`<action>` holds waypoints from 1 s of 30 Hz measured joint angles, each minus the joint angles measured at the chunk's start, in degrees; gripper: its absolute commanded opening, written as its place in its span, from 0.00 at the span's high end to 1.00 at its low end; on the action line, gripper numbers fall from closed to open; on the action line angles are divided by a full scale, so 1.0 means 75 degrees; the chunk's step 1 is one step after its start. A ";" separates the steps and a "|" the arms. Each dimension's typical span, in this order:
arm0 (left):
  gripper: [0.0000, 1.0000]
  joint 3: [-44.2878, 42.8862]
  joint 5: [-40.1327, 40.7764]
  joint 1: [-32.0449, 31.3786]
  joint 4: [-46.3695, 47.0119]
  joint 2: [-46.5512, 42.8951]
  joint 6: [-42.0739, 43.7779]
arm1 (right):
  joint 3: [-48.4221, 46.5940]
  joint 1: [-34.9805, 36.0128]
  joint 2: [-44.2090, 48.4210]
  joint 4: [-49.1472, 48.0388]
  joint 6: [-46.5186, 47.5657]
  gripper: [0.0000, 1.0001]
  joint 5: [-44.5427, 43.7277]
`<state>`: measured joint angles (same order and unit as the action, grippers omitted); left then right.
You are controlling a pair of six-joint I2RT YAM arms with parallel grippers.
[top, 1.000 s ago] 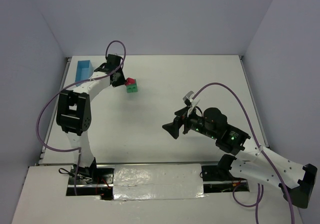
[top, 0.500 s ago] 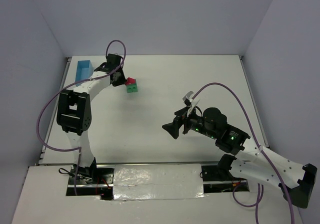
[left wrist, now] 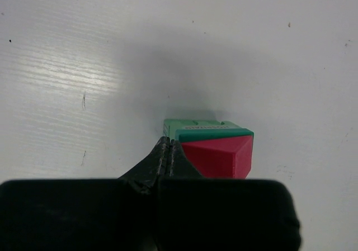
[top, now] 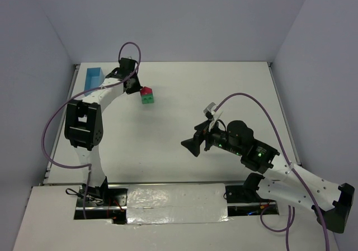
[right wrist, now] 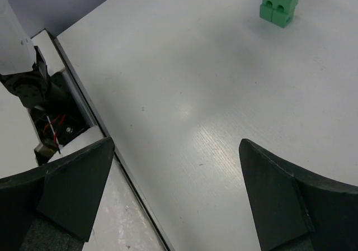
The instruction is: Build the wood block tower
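Wood block tower [top: 147,96] is standing on the table [top: 224,89], far-left area — green blocks [right wrist: 278,6] at the bottom, red roof piece [left wrist: 217,156] sitting on top. Light blue box [top: 93,77] is lying further left near the table's edge, apart from the tower.

Left gripper [left wrist: 169,148] is hanging right beside the tower, jaws pressed together with nothing between them. In the left wrist view the fingertips [left wrist: 163,155] are sitting at the left edge of the red roof piece. Can't tell whether they're actually touching it or just overlapping in view. From the top view the gripper is sitting on the tower's left side, between it and the blue box.

Right gripper [top: 189,145] is hovering well apart from the tower, over the table's right half, jaws spread wide — nothing held. Its wrist camera is showing the tower far off at the top edge, with the red piece partly cut off by the frame.
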<state>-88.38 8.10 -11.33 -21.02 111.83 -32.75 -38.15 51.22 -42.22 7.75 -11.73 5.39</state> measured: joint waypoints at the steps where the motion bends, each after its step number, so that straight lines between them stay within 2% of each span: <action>1: 1.00 -0.0038 0.0003 0.0000 0.0000 0.0023 0.0000 | 0.0000 0.0000 -0.0003 0.0000 0.0000 0.00 0.0003; 13: 0.99 -0.0131 0.0388 0.0000 -0.0070 0.0090 0.0003 | 0.0000 0.0000 -0.0044 0.0003 0.0000 0.00 0.0087; 15: 0.90 -0.0128 0.0603 -0.0003 -0.0102 0.0064 0.0000 | 0.0000 0.0000 -0.0044 0.0003 0.0000 0.00 0.0073; 17: 0.74 -0.0006 0.0941 -0.0003 -0.0117 -0.0082 0.0000 | 0.0000 0.0000 -0.0041 0.0003 -0.0012 0.00 -0.0017; 18: 0.59 0.0125 0.1113 -0.0003 -0.0128 -0.0254 0.0000 | -0.0003 0.0000 -0.0038 0.0003 -0.0038 0.00 -0.0093; 20: 0.47 0.0586 0.1440 -0.0003 -0.0143 -0.0807 0.0017 | 0.0000 0.0000 -0.0015 0.0009 -0.0093 0.00 -0.0393; 21: 0.35 0.0982 0.1612 -0.0003 -0.0108 -0.1306 0.0026 | 0.0000 0.0000 0.0017 0.0035 -0.0146 0.00 -0.0595; 22: 0.28 0.1425 0.1722 -0.0003 -0.0035 -0.1845 0.0055 | 0.0000 0.0000 0.0070 0.0090 -0.0219 0.00 -0.0901; 23: 0.14 0.1961 0.1859 -0.0015 -0.0093 -0.2620 0.0085 | -0.0003 0.0000 0.0134 0.0187 -0.0326 0.00 -0.1317; 25: 0.01 0.2771 0.2075 -0.0070 -0.0114 -0.4147 0.0178 | -0.0131 -0.0009 0.0254 0.0635 -0.0627 0.00 -0.2049; 30: 0.00 0.4106 0.2288 -0.0420 -0.0425 -0.8448 0.0382 | -0.1081 -0.0079 0.0627 0.2425 -0.1606 0.00 -0.4083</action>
<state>-57.58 25.26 -14.48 -24.21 48.47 -29.89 -46.26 50.63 -37.52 25.93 -23.77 -25.23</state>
